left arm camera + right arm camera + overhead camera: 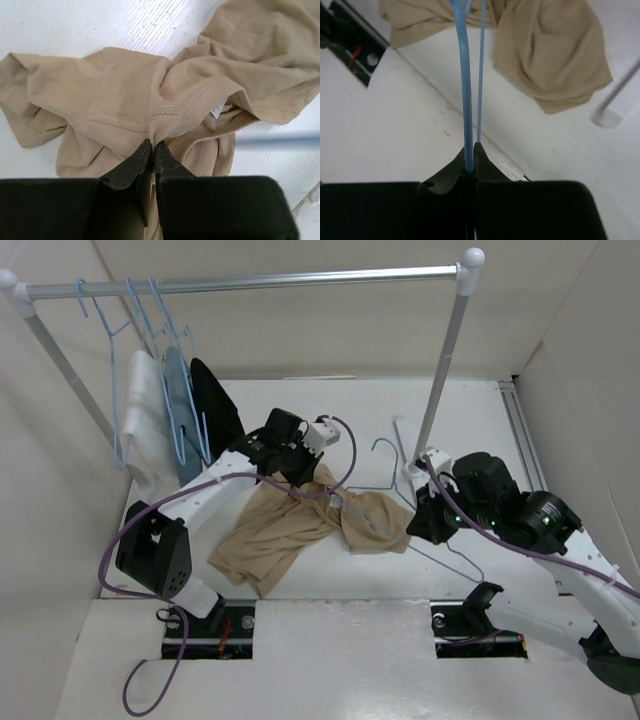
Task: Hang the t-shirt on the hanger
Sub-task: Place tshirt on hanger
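Two hands pinch — rumpled t-shirt, thin wire hanger.

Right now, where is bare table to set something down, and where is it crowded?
Free: the far strip between the black garment and the rack pole; also right of that pole. Crowded: centre, with t-shirt, hanger, left gripper, right gripper.
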